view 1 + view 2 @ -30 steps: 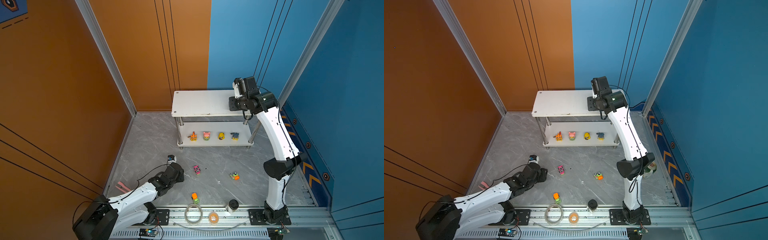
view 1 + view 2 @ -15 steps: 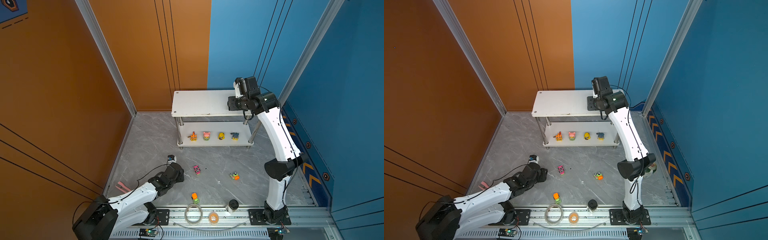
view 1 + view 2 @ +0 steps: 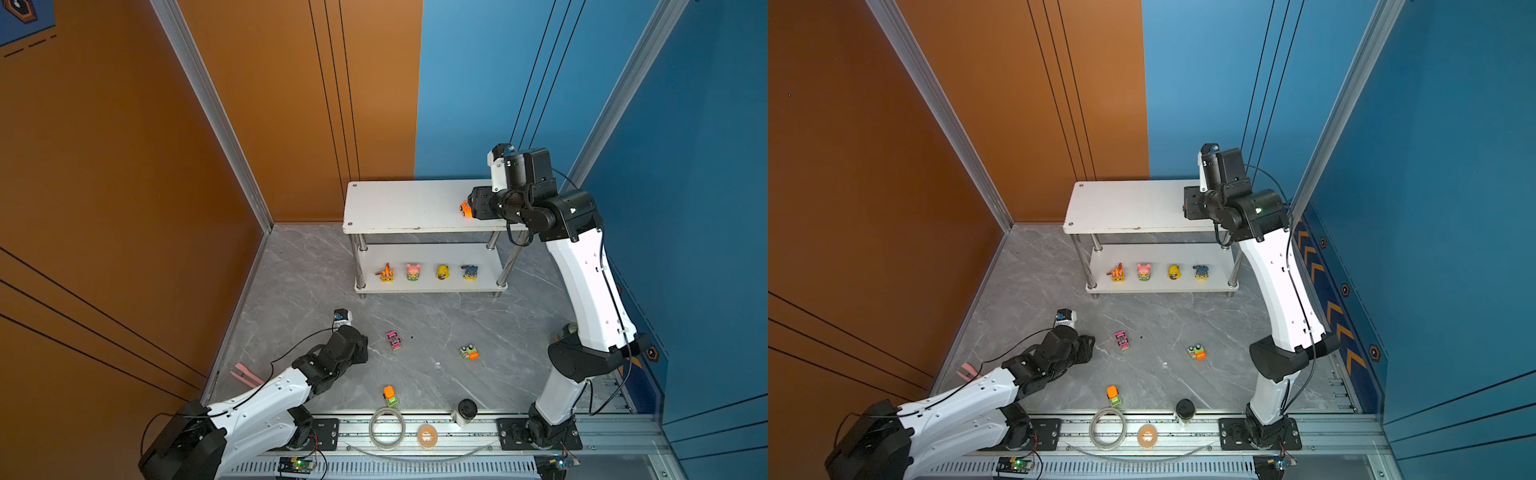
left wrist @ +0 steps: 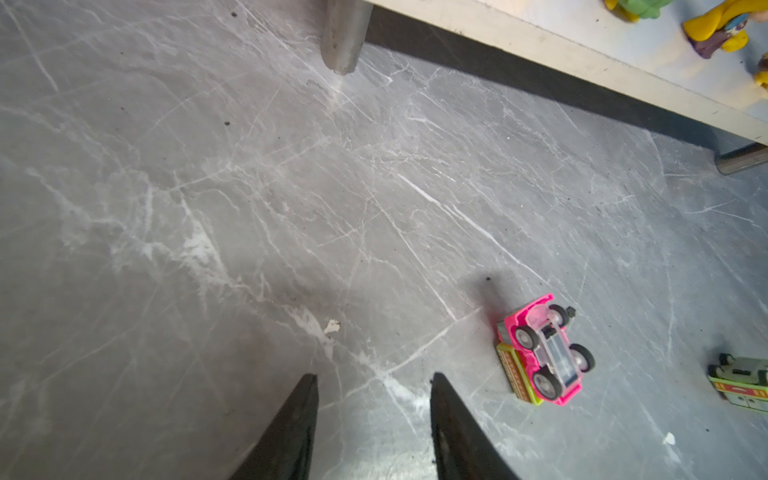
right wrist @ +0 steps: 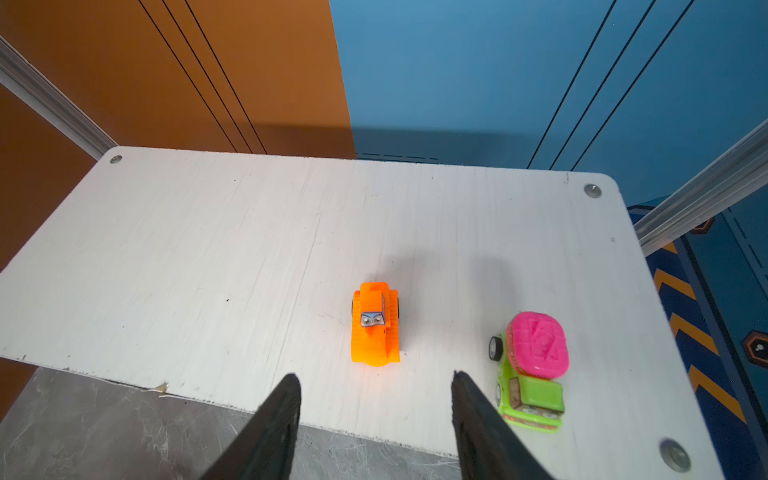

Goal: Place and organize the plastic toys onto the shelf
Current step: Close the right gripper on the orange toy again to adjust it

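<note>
the shelf (image 3: 399, 208) stands at the back edge of the grey floor (image 3: 316, 266). the right gripper (image 5: 374, 376) hangs over the front edge of the shelf's top board, near its right end. its fingers (image 5: 274, 419) are spread wide and hold nothing. the orange car (image 5: 375, 328) stands on its wheels on the top board, just past the fingertips and in line with the gap, not touching them. the green and pink car (image 5: 532, 374) stands just beside it, closer to the front right corner of the board and right next to one finger; i cannot tell if they touch. on the lower board four toys stand in a row along the front edge, each apart from the next: the orange figure (image 3: 386, 274), the pink figure (image 3: 413, 272), the yellow figure (image 3: 443, 272) and the blue-grey figure (image 3: 470, 272). three cars are on the floor. the pink car (image 4: 544, 353) lies near the middle with its wheels showing. the left gripper (image 4: 374, 375) is low over the floor near it, spread apart with only bare floor in the gap; the pink car is off to one side, not touching. the green car with orange (image 3: 469, 352) sits well apart, toward the right edge. the orange and green car (image 3: 390, 395) sits near the front edge of the floor
</note>
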Controlling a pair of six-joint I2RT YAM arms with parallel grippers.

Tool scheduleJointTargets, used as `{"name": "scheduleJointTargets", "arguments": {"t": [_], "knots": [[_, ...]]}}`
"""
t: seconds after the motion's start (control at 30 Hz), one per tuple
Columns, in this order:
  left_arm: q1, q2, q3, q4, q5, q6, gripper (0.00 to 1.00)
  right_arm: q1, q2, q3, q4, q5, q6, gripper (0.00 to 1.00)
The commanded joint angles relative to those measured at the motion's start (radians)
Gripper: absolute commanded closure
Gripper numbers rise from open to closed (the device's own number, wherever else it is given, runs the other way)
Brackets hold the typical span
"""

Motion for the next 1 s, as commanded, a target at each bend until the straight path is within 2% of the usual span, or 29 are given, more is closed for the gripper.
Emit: {"name": "scheduleJointTargets", "arguments": {"t": [0.0,0.47,0.97], "knots": [[-0.009,-0.010,0.014,-0.032,-0.022,-0.003,0.54,0.001,0.022,-0.041,0.003,-0.003,0.012,0.41],[-0.008,-0.008,0.005,-0.029,-0.034,0.003,0.54,-0.004,0.068,-0.069,0.032,0.011,0.018,0.41],[-0.002,-0.010,-0.004,-0.019,-0.032,0.007,0.53,-0.002,0.073,-0.135,0.101,0.025,0.030,0.52]]}}
